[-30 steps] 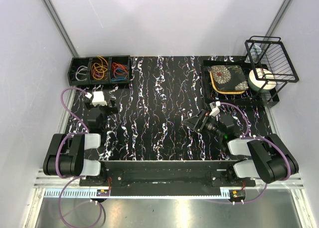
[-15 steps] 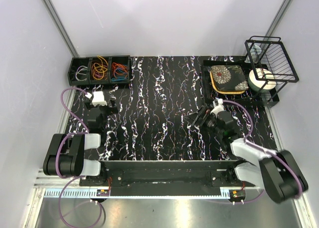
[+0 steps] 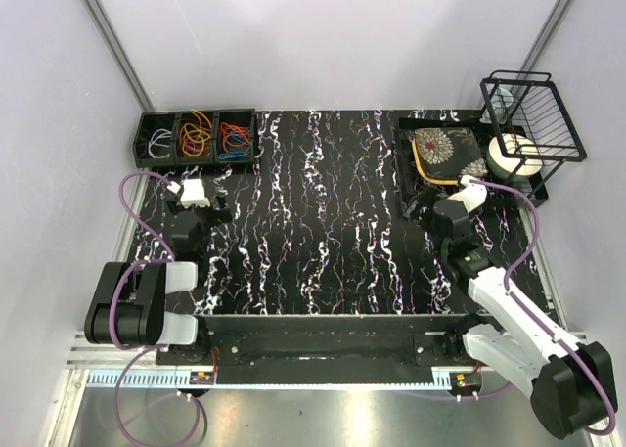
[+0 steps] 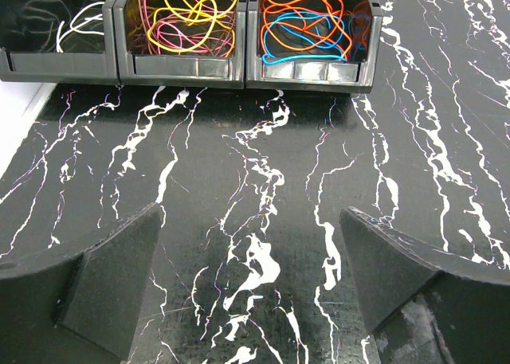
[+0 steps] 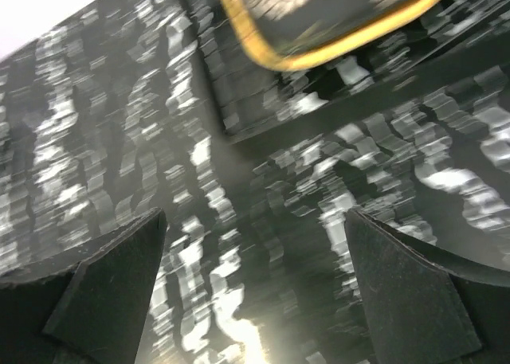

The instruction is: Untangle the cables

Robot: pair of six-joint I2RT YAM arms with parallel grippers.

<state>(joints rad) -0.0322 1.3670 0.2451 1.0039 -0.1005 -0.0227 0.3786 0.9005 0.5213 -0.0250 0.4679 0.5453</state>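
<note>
The cables lie in three black bins [image 3: 196,136] at the table's far left. Whitish-grey loops [image 4: 70,23] fill the left bin, orange and pink loops [image 4: 187,15] the middle one, and a mix of red-orange and blue loops [image 4: 307,21] the right one. My left gripper [image 4: 251,284] hangs open over bare marbled table, well short of the bins, nothing between its fingers [image 4: 119,276]. In the top view it [image 3: 202,204] sits below the bins. My right gripper [image 5: 255,284] is open and empty, by the front left corner of the black tray [image 5: 263,117]; that view is motion-blurred.
A black tray [image 3: 403,173] at the far right holds a flowered plate with a yellow rim [image 3: 448,154]. Beside it stands a black wire rack [image 3: 533,114] with a white roll [image 3: 514,156]. Purple hoses [image 3: 132,188] loop by the left arm.
The right arm has swung from the table's middle to the right and farther out, up to the tray's front left corner. The left arm and the cables have not moved.
</note>
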